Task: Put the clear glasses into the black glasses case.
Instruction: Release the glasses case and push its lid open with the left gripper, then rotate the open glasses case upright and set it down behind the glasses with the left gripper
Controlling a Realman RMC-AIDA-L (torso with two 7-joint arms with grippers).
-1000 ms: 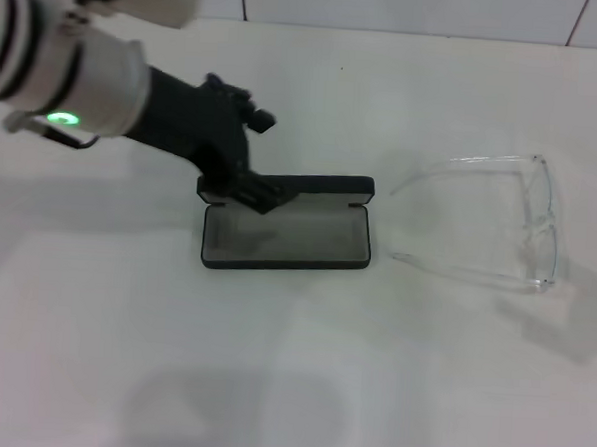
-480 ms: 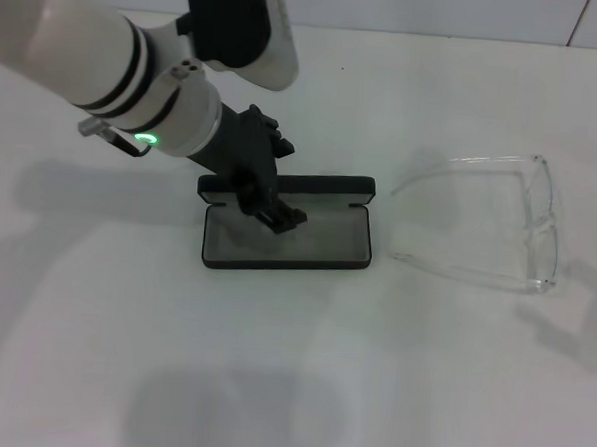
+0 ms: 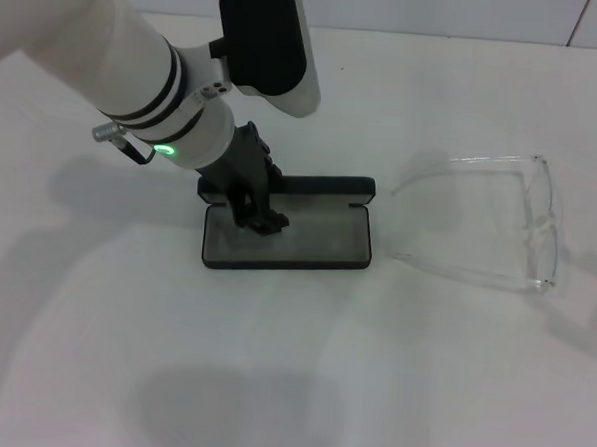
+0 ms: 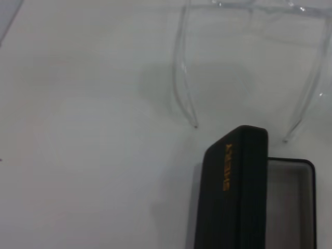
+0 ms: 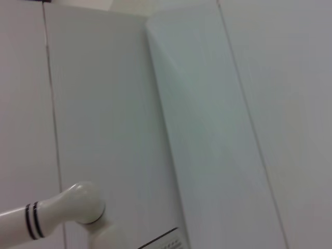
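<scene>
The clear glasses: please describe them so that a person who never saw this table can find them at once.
On the white table, look to the right of the open black glasses case, where the left gripper reaches down. The clear glasses lie there alone, arms unfolded and pointing toward the case. Unlike the dark case, they are fully transparent and colourless.

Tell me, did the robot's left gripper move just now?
Yes. The left gripper came down from near the black glasses case's raised lid, ending over its left end.
</scene>
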